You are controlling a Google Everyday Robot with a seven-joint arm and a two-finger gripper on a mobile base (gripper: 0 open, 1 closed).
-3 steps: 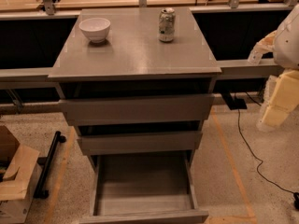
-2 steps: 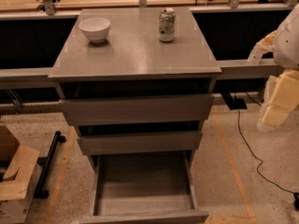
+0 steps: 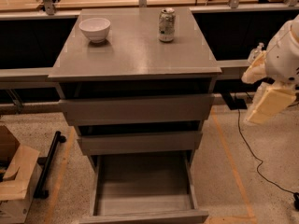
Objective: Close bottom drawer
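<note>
The gripper [image 3: 270, 105] has moved slightly at the far right of the scene, well apart from the bottom drawer [image 3: 145, 188]. The bottom drawer stands pulled out toward the near side, to the same extent as before.

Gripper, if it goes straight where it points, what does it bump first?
Probably the floor beside the cabinet: the gripper hangs right of it, pointing down-left. Depth is unclear.
</note>
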